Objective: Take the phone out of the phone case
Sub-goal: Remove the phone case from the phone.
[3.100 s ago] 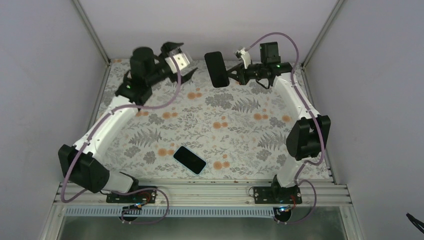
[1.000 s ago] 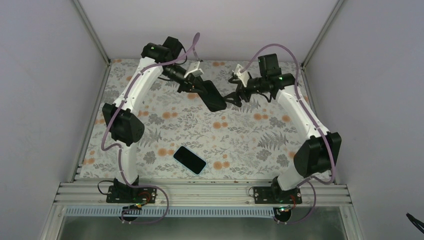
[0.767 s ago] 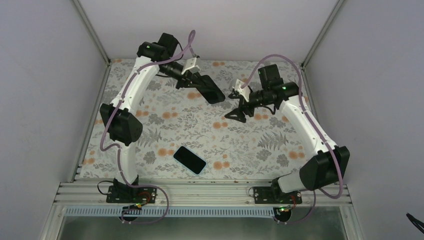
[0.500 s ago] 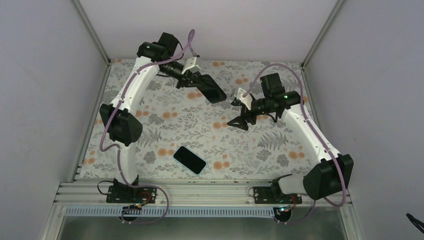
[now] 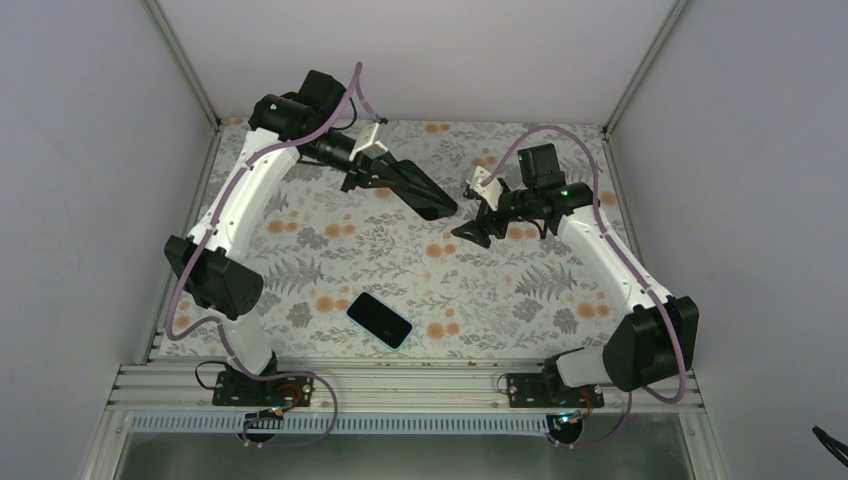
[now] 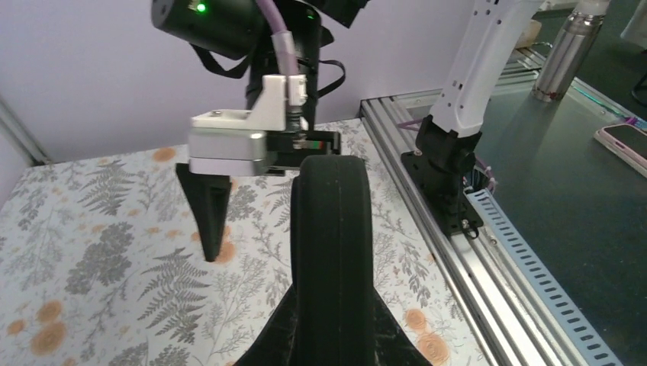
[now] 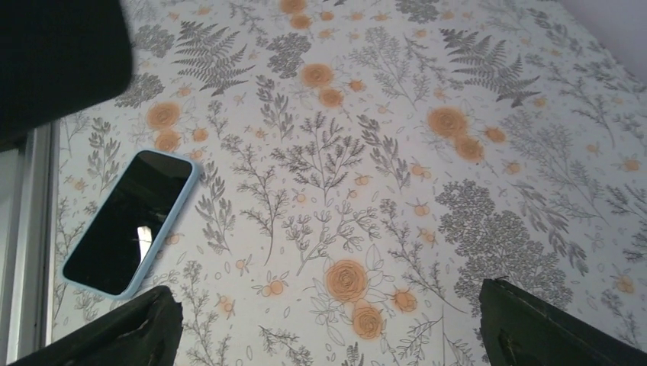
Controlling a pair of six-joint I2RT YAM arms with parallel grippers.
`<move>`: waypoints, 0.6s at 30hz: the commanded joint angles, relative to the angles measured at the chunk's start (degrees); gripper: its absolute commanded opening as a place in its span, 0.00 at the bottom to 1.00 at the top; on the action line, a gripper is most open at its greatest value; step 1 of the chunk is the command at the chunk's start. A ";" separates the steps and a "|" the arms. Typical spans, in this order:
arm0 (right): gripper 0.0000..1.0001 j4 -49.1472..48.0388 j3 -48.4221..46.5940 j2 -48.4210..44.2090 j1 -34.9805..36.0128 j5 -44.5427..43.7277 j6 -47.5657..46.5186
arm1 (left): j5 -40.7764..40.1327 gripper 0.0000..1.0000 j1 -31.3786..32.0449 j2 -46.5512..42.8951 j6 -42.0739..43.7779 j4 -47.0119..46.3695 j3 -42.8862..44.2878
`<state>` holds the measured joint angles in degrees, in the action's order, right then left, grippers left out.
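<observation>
The black phone case [image 5: 427,195] hangs in the air over the back middle of the table, with my left gripper [image 5: 398,180] shut on its end. In the left wrist view the case [image 6: 332,229] stands edge-on between the fingers. The phone [image 5: 379,319], dark-screened with a light blue rim, lies flat on the floral cloth near the front, apart from the case. My right gripper [image 5: 476,229] hangs open just right of the case's free end, holding nothing. In the right wrist view the phone [image 7: 130,221] lies at lower left, and the case [image 7: 61,53] fills the top left corner.
A floral cloth [image 5: 500,290] covers the table, with grey walls on three sides. An aluminium rail [image 5: 400,385] carrying both arm bases runs along the near edge. The right arm's base [image 6: 446,175] and that rail show in the left wrist view.
My right gripper has drawn back from the case, toward the front and down, and has opened. The left arm has swung its elbow outward, now holding the case aloft.
</observation>
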<state>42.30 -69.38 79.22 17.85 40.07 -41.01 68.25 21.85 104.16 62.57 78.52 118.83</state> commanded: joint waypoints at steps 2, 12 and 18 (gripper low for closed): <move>0.95 -4.49 -1.01 -2.09 -2.37 2.08 2.74 | 4.38 0.02 0.12 -2.09 3.17 -0.74 -3.05; 0.92 -2.88 -1.15 -5.72 -4.65 10.07 0.94 | 5.07 0.02 0.03 -1.66 4.07 -0.83 -3.89; 0.86 -3.53 -1.46 -5.31 -4.62 12.17 1.64 | 5.48 0.02 0.13 -1.08 3.99 -0.80 -3.64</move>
<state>39.29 -69.41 73.95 13.41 48.18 -39.35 68.42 22.02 103.04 64.53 78.50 114.45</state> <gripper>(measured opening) 0.878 0.105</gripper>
